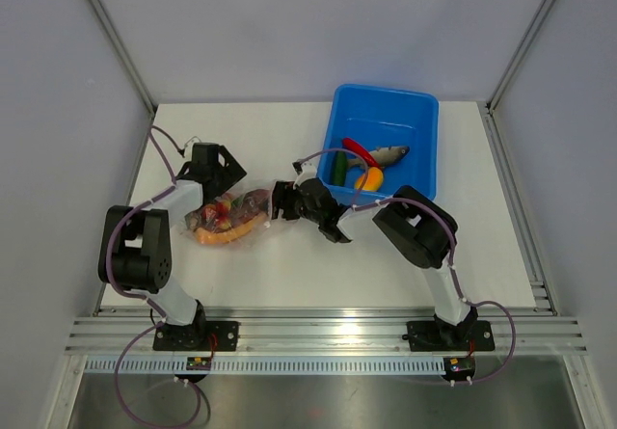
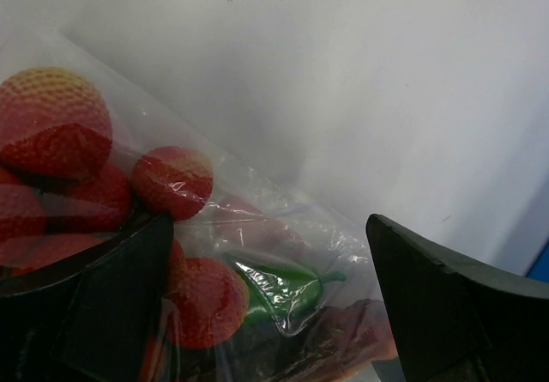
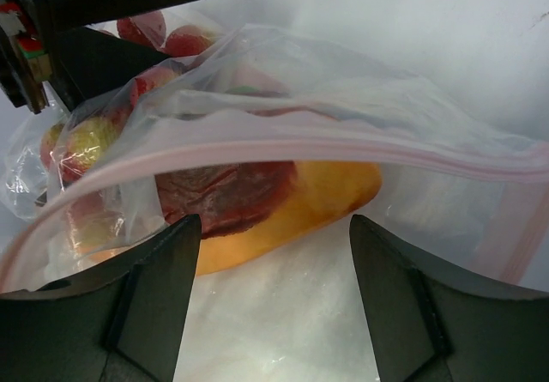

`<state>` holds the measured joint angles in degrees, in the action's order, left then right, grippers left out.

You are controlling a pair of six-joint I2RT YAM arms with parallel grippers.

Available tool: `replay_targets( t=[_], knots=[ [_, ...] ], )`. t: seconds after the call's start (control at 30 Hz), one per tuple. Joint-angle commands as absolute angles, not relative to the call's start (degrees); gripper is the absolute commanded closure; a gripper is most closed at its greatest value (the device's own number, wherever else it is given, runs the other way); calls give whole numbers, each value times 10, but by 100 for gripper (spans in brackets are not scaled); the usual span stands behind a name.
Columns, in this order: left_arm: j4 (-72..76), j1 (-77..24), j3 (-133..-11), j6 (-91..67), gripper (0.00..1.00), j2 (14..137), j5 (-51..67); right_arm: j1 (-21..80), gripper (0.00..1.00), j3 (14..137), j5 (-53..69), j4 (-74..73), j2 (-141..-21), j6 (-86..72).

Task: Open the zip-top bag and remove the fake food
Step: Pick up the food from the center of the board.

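r gripper (image 3: 274,236): jaws apart, nothing pinched btwn them. it sits at the mouth end of the zip-top bag (image 3: 343,81), which is open. the pink zipper strip (image 3: 343,148) arcs across just above the fingertips, and the lower sheet of plastic lies flat btwn the two fingers. inside, right behind the strip, are an orange-yellow piece (image 3: 326,193) and a dark red piece (image 3: 227,197) touching it.

l gripper (image 2: 268,253): jaws wide apart, no grip on anything. it's at the bag's back long side w/ crinkled plastic bulging up btwn the fingers. the red grape bunch (image 2: 171,180) presses against the left finger from inside the bag, and a green piece (image 2: 279,288) sits lower, near the middle of the gap.

from the top cam the bag lies on the white table (image 1: 289,275) btwn the two grippers, left of centre, w/ food packed inside.

blue tub (image 1: 386,106) stands at the back right, well apart from the bag. in it: red pepper (image 1: 357,149), cucumber (image 1: 339,167), grey fish (image 1: 390,153) and a yellow-orange bit (image 1: 369,178), all in the near half.
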<state>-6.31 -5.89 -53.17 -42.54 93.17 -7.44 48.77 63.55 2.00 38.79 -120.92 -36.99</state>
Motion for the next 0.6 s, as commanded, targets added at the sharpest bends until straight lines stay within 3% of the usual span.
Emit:
replay_targets(
  t=[0.0,0.33,0.57],
  knots=[
    [-59,-57,-541,-412,1,945,-59,485,23,657,19,432,-1233,-378],
    [-45,-56,-526,-409,2,931,-50,471,23,663,42,458,-1262,-406],
    [-41,-56,-518,-414,3,929,-47,464,29,693,82,475,-1295,-410]
  ],
)
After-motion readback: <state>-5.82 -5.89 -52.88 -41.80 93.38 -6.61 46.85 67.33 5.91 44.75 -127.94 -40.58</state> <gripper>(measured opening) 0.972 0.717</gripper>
